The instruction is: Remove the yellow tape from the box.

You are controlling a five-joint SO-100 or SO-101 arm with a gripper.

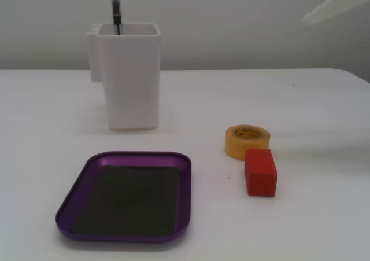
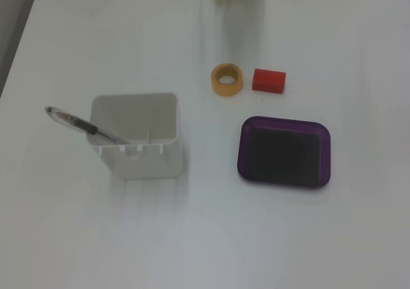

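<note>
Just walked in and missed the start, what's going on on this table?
Nothing is being handled right now, and the gripper in view is empty. The thick yellow tape roll lies flat on the white table, beside the small red block. The shallow purple metallic tray sits empty. A pen stands in the tall white container.

In a fixed view, the yellow tape [image 1: 247,141] lies flat on the white table [image 1: 300,99], outside the purple box [image 1: 128,196], near a red block [image 1: 261,172]. A white container [image 1: 128,76] holds a pen [image 1: 116,10].
</note>
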